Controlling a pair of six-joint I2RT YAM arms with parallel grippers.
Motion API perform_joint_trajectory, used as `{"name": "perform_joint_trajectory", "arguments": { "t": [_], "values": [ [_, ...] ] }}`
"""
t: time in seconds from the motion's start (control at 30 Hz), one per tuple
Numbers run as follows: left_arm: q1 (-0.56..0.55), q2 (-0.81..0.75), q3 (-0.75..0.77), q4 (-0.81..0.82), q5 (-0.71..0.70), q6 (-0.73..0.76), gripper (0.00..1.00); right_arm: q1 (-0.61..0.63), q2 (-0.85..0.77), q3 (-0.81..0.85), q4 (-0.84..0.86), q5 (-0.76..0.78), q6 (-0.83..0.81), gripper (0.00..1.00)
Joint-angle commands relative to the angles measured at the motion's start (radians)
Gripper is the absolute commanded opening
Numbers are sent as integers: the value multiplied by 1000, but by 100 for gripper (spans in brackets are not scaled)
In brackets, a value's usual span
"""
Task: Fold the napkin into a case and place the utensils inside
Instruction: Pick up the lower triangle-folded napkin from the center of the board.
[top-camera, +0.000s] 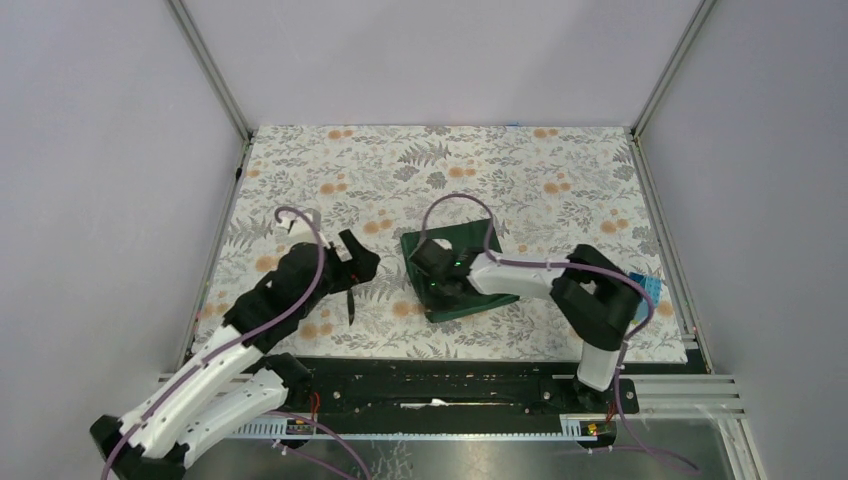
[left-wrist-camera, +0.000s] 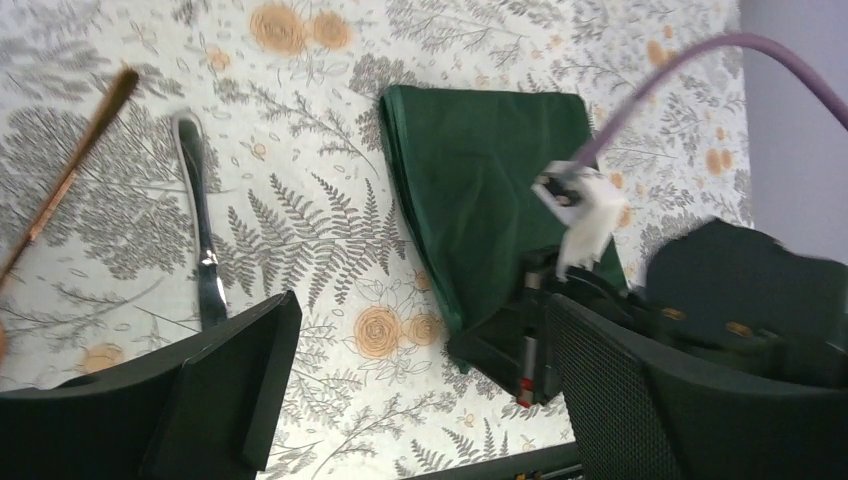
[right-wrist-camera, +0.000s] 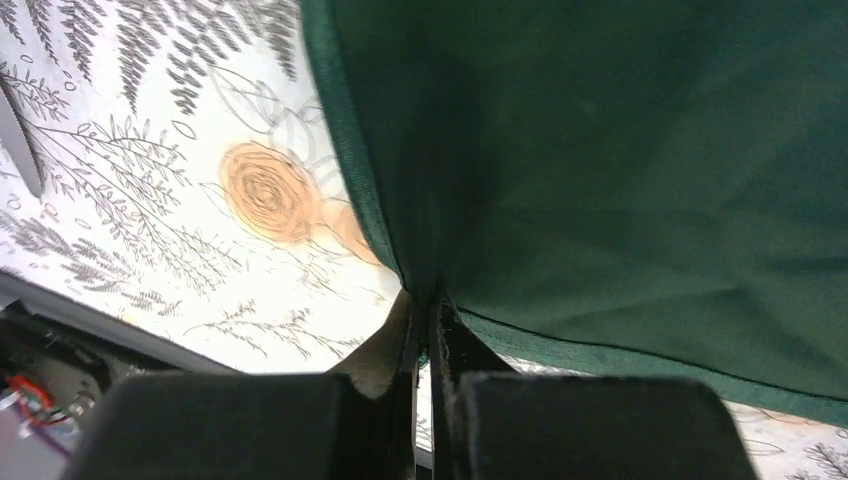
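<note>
We find the right gripper (right-wrist-camera: 427, 318) with its fingers pressed together on the dark green napkin (right-wrist-camera: 620, 170). It pinches the cloth at the corner where two hemmed edges meet. From that pinch the whole napkin spreads away from the fingers, up and to the right in the wrist view, lying flat on the tablecloth (top-camera: 560, 170). We judge that any fold made from this grip has to carry the corner across the cloth, toward its far side. The pinch seems to take in more than one layer, though this close we cannot be sure.

The left gripper (left-wrist-camera: 420, 315) hangs with its fingers wide apart, holding nothing, above the bare pattern just left of the napkin. The knife (left-wrist-camera: 198, 220) and the copper spoon (left-wrist-camera: 75, 165) lie to the left of the cloth, apart from it, with the knife between the spoon and the napkin. The knife's long axis runs roughly along the napkin's left edge, and the spoon lies aslant. We take the left arm to be the nearer one for the utensils, and the right arm for the fold.
</note>
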Motion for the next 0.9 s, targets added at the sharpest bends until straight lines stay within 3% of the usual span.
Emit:
{"name": "perform_joint_trajectory", "arguments": {
  "t": [0.0,0.13,0.37,0.6,0.7,0.87],
  "values": [
    [8,121,7,111,12,-146,99,-74,-151,-168,278,-179,59,0],
    [46,243,-3,233,107,-215,99,-131,-240,-284,425,-280,97,0],
    [192,530,-48,544,428,-339,99,-219,-356,-394,499,-393,110,0],
    [207,827,-73,837,557,-454,99,-285,-402,-473,563,-489,108,0],
    [207,911,-90,965,565,-487,99,-304,-399,-492,587,-525,105,0],
    [208,962,-149,1067,447,-514,93,-320,-401,-509,605,-557,96,0]
  ]
}}
